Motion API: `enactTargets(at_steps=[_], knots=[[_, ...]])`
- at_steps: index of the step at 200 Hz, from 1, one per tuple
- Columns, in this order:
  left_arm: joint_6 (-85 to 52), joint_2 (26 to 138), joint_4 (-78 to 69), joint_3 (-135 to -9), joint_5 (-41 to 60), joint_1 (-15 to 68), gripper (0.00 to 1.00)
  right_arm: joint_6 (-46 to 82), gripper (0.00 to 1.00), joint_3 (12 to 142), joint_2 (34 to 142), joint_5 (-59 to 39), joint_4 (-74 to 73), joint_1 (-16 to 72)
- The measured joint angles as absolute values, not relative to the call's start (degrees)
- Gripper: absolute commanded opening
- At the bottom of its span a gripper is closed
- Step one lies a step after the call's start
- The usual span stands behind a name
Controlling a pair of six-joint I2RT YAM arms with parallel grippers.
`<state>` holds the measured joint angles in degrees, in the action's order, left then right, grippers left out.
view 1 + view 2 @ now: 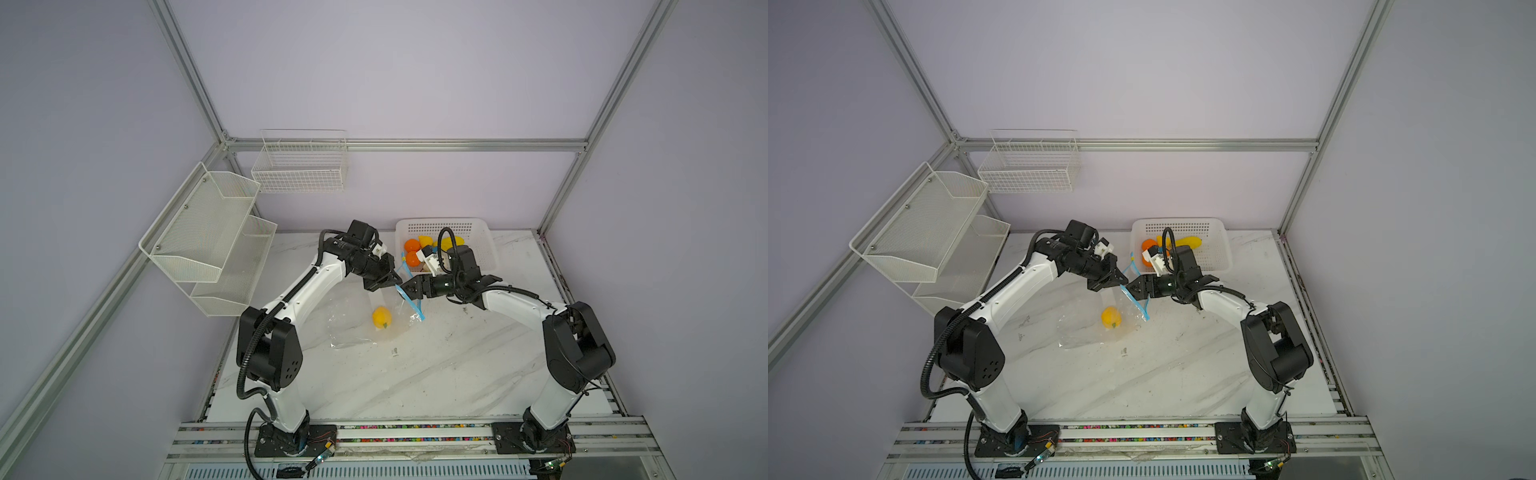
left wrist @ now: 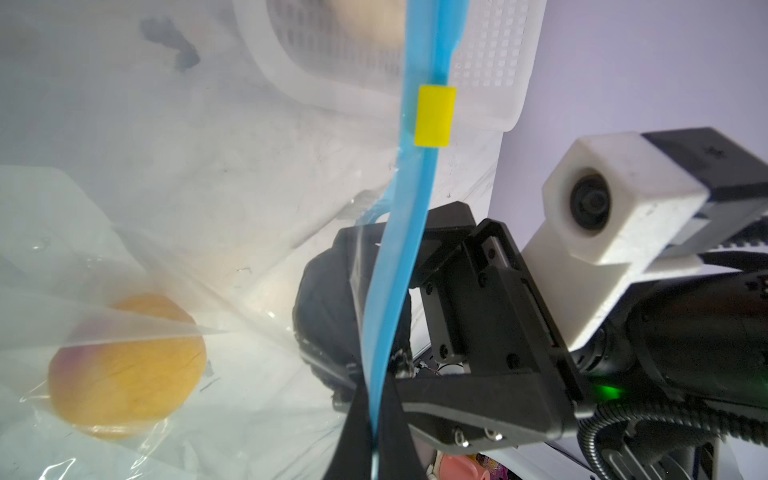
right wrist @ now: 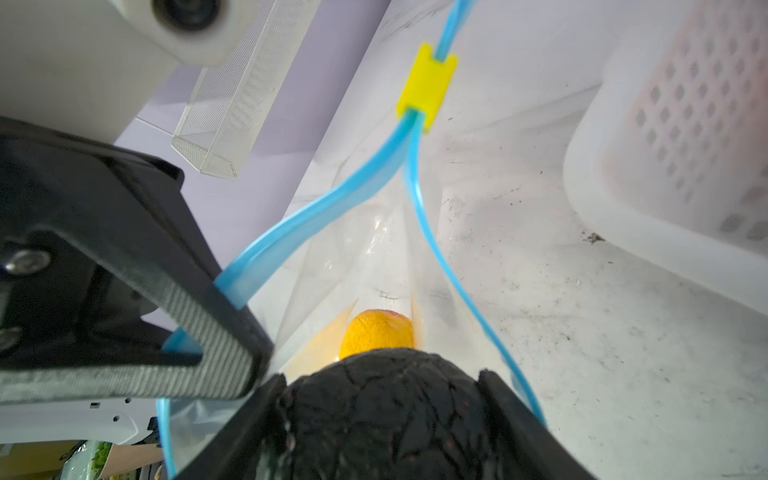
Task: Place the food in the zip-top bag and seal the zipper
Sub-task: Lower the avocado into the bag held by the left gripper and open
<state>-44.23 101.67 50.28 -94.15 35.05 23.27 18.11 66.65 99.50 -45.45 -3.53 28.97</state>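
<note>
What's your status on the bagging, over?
Left gripper shut on the zipper, holding up the zip-top bag. Right gripper shut on the dark grey-black lump at its mouth. One yellow fruit inside; others in white basket. Nothing blocking.

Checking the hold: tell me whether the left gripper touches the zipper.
Touching: left wrist view shows the left gripper shut on the zipper.

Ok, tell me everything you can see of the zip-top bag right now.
The zip-top bag is clear, crinkly plastic with a light-blue zipper and a yellow tab on it. Its lower part lies on the table; the mouth is lifted and open, strips parted. The left gripper pinches one strip. The right gripper holds a dark lump between the strips. One yellow fruit sits inside.
</note>
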Motion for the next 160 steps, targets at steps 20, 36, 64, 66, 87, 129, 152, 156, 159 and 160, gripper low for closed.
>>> enactTargets(at_steps=[20,36,64,66,87,129,152,156,159,160], knots=[[-44.4,101.7,50.3,-94.1,35.1,23.3,0.0,17.5,0.56,67.7,99.8,-45.5,-2.4,29.9],[-44.4,101.7,50.2,-94.1,35.1,23.3,0.0,17.0,0.56,68.8,100.3,-45.4,-1.1,30.6],[-44.4,101.6,50.2,-94.1,35.1,23.2,0.0,16.2,0.6,70.5,101.9,-45.4,0.0,31.6],[-44.4,101.6,50.2,-94.1,35.1,23.2,0.0,16.1,0.6,70.5,102.1,-45.5,0.1,31.7],[-44.4,101.6,50.2,-94.1,35.2,23.2,0.0,15.5,0.65,71.2,103.2,-45.3,1.4,32.4],[-44.4,101.4,50.2,-94.1,35.2,23.2,0.0,14.5,0.77,71.7,103.4,-44.3,3.0,32.9],[-44.4,101.1,50.2,-94.0,35.2,23.2,0.0,14.2,0.86,72.0,103.4,-43.7,3.5,32.9],[-44.4,101.0,50.2,-94.0,35.3,23.2,0.0,14.3,0.87,72.1,103.4,-43.5,3.6,32.9],[-44.4,101.0,50.2,-94.0,35.2,23.2,0.0,14.2,0.87,72.2,103.4,-43.5,3.7,32.9],[-44.4,100.9,50.2,-94.0,35.3,23.2,0.0,14.2,0.87,72.3,103.4,-43.4,3.8,32.9]])
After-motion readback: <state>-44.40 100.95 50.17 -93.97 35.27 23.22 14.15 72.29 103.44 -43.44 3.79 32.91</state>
